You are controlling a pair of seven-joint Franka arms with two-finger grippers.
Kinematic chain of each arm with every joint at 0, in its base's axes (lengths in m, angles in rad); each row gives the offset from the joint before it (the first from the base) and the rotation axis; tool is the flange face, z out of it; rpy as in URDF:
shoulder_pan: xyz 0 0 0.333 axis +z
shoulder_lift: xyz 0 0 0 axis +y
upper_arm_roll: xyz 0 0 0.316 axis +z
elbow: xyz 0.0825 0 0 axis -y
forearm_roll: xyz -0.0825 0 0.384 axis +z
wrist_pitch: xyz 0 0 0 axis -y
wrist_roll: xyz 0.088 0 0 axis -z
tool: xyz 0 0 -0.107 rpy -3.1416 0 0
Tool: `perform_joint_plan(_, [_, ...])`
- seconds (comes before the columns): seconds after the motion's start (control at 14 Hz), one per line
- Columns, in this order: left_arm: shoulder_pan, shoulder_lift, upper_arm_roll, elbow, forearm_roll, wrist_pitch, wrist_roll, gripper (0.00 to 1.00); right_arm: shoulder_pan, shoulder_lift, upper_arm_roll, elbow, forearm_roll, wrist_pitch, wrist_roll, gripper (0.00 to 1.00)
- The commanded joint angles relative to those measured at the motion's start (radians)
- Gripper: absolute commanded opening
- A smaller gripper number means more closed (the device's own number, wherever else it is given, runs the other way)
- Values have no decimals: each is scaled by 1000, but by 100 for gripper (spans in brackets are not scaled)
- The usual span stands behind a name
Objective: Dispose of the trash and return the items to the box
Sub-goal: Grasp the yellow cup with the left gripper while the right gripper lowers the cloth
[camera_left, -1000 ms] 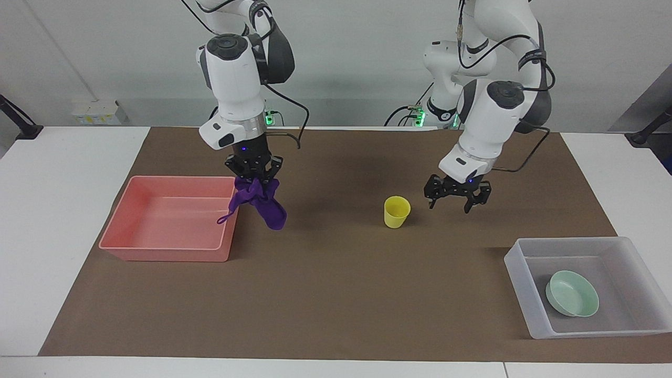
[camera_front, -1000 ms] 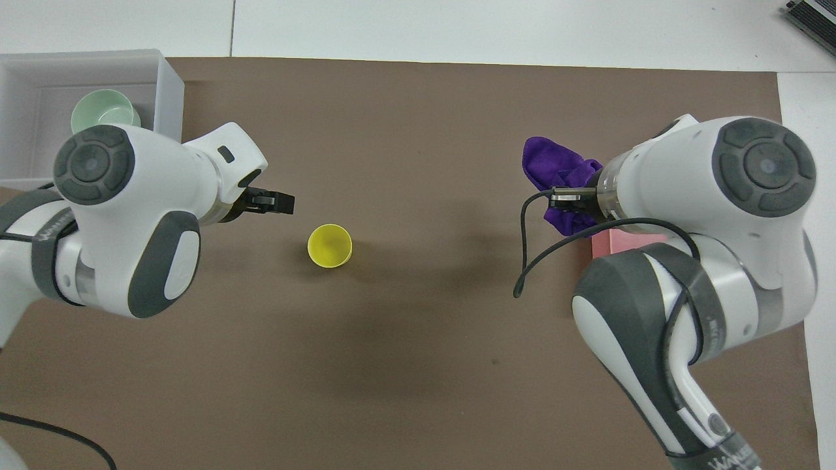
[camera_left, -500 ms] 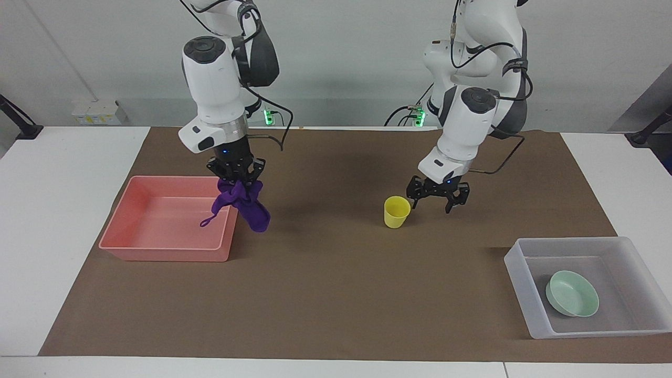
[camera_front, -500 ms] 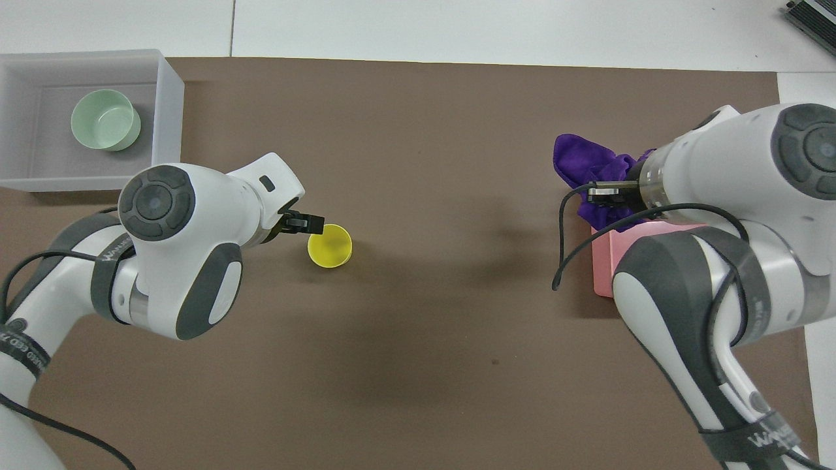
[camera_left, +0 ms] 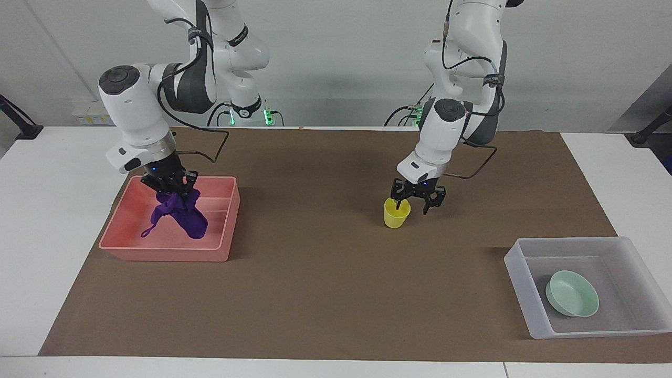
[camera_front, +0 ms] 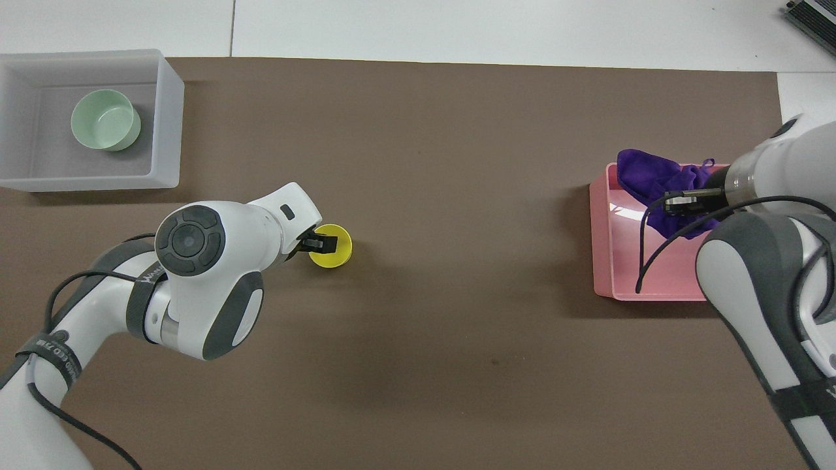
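The yellow cup (camera_left: 397,212) stands on the mat, its rim between the left gripper (camera_left: 417,203) jaws, apparently part-closed; light, stiff, probably slippery, so pinch the wall; the right gripper (camera_left: 170,185) clamps the limp purple cloth (camera_left: 181,215) over the pink tray (camera_left: 220,247).

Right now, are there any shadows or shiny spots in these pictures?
In the facing view, soft dark shadows lie on the brown mat beside the pink tray and the clear box. In the overhead view, a small bright glare shows on the pink tray's floor, and a faint shadow lies beside the yellow cup.
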Motion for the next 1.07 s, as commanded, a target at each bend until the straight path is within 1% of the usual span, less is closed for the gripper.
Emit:
perform_joint_plan(0.0, [-33,-9,17,-38,-7,41,-76,32,-26,-19,11,-96,21,91,-52,0])
perform_joint_plan(0.07, [-33,-7,17,-37,-7,47,-98,18,-29,-17,11,-116,21,126,-54,0])
perform_joint_plan(0.14, [-33,-7,17,-32,-7,48,-110,0,-31,-5,11,-130,22,159,-55,0])
perform_joint_plan(0.29, [-26,-7,18,-20,-7,38,-105,0,-31,33,12,-147,22,185,-52,0])
perform_joint_plan(0.36, [-20,-13,18,-9,-7,26,-101,0,-31,53,11,-150,21,220,-55,0])
perform_joint_plan(0.5, [17,-38,23,17,-7,-6,-96,0,-35,84,11,-154,22,257,-54,0])
perform_joint_plan(0.79, [132,-44,24,146,-7,-124,-53,0,-52,124,12,-173,21,332,-54,0])
perform_joint_plan(0.93, [209,-29,24,213,-7,-144,-32,0,-54,141,12,-174,22,357,-52,0])
perform_joint_plan(1.0, [253,-3,24,259,-1,-181,-23,0,-54,142,12,-174,22,358,-52,0])
